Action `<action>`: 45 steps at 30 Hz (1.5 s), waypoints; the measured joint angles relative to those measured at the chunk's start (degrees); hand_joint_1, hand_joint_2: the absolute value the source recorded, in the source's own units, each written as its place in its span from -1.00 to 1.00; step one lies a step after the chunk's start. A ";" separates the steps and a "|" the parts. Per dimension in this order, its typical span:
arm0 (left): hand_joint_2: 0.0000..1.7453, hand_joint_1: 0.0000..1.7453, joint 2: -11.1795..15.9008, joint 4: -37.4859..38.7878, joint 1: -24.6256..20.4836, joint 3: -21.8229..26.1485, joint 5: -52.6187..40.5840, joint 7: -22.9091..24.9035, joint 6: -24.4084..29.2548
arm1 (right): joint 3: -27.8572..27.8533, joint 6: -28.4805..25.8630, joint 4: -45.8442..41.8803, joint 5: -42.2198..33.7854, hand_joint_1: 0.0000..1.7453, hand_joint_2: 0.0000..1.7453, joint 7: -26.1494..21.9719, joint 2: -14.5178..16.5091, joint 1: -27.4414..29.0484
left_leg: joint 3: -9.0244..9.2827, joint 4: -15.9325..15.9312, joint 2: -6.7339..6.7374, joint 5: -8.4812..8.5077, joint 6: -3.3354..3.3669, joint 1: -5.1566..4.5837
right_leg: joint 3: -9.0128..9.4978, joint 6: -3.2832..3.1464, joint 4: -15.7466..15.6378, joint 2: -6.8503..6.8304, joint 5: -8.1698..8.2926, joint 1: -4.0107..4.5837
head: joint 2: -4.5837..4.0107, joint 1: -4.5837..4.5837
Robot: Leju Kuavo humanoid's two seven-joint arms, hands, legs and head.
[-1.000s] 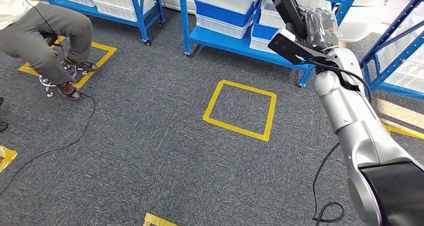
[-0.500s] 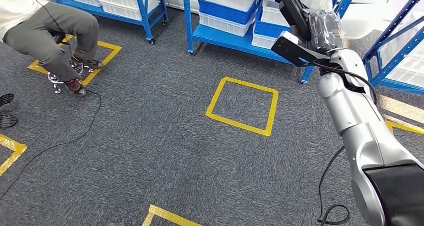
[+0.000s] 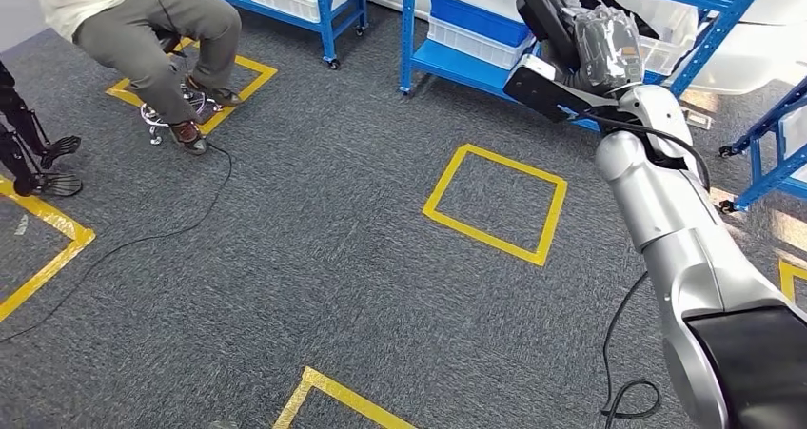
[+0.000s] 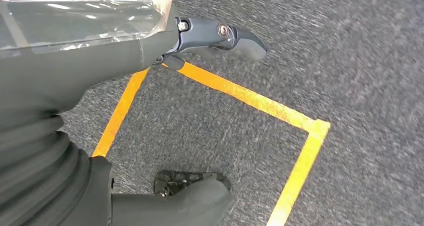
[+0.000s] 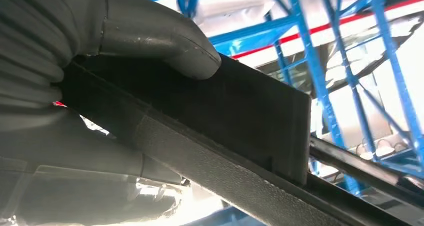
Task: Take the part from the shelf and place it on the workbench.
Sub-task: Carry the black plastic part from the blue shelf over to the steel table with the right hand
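head view looks down; wrist views sit close behind hands.

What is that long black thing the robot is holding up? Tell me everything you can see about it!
The part is a long, flat, black strip, dull and a bit rough-looking, maybe plastic. The right robot hand grips it, raised in front of the blue shelves. It slants from a wider, squared lower end up toward the shelf. Up close, the grey thumb presses on its broad flat face, and a grainy textured edge runs along it. Nothing else touches it.
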 joint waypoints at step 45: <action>1.00 -1.00 0.11 -0.21 -2.01 -2.00 -6.06 6.63 -1.52 | 1.33 -0.83 -8.29 6.60 1.00 1.00 4.29 8.46 9.11 | -2.41 -0.68 -8.40 3.30 -0.28 -0.09 | 0.65 -0.75 -0.07 7.91 -0.32 0.53 | 0.00 0.35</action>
